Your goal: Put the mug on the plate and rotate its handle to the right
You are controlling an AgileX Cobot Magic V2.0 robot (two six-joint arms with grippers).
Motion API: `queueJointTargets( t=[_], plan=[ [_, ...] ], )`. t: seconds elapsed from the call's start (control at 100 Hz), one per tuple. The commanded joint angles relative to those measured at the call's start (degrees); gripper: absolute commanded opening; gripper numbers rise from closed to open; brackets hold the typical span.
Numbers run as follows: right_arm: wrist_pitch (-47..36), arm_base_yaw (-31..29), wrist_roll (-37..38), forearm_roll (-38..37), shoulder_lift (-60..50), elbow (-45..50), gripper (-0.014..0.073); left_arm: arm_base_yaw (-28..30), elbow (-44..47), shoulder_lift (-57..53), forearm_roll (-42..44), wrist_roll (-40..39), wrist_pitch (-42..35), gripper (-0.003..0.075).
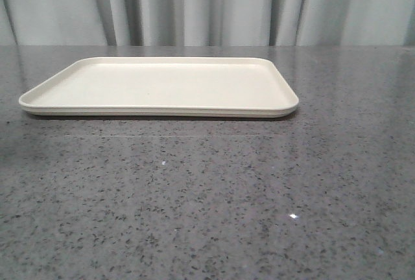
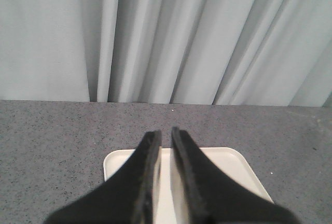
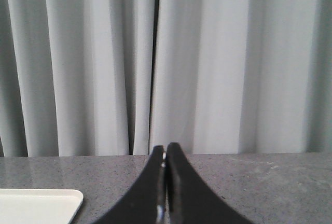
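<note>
Left gripper (image 2: 166,136) nearly closed, slim gap, empty; right gripper (image 3: 165,151) fully closed, empty. Plate (image 1: 162,108) sits bare on grey table (image 1: 207,215). Mug not in any view, location unknown. Task looks unstarted: placing and handle turning both remain.

Open speckled table (image 1: 207,202) around the plate (image 1: 159,85); only the curtain (image 1: 207,4) behind it.

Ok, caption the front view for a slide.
Cream plate lying flat on a speckled grey table, grey curtain behind.
</note>
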Motion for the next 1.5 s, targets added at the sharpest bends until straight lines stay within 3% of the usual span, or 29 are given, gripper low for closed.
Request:
queueJointTargets(
  t=[0.0,0.21,0.4,0.66,1.04,1.23,1.49],
  plan=[
    [-4.4,-0.3,0.1,0.2,1.1,-2.0,-0.0065,-0.5,-2.5,0.6,-1.8,-0.5,-2.7,0.0128],
    [-4.5,-0.3,0.1,0.2,1.1,-2.0,-0.0065,-0.5,-2.5,0.6,-1.9,-0.5,-2.7,0.0318],
    [-4.9,-0.3,0.1,0.2,1.1,-2.0,-0.0064,-0.5,-2.5,0.6,-1.0,-0.5,-2.6,0.0413],
    [-4.9,-0.3,0.1,0.2,1.1,-2.0,-0.0033,-0.5,-2.5,0.6,-1.5,-0.6,-2.5,0.0413],
    [-4.8,-0.3,0.1,2.2,1.1,-2.0,0.0412,-0.5,-2.5,0.7,-1.4,-1.3,-2.2,0.0412],
    [-6.5,-0.3,0.1,7.4,1.1,-2.0,0.0432,-0.5,-2.5,0.7,-1.3,-1.4,-2.2,0.0412],
    [-12.8,-0.3,0.1,7.6,1.1,-2.0,0.0424,-0.5,-2.5,0.6,-0.9,-1.4,-3.9,0.0409]
  ],
)
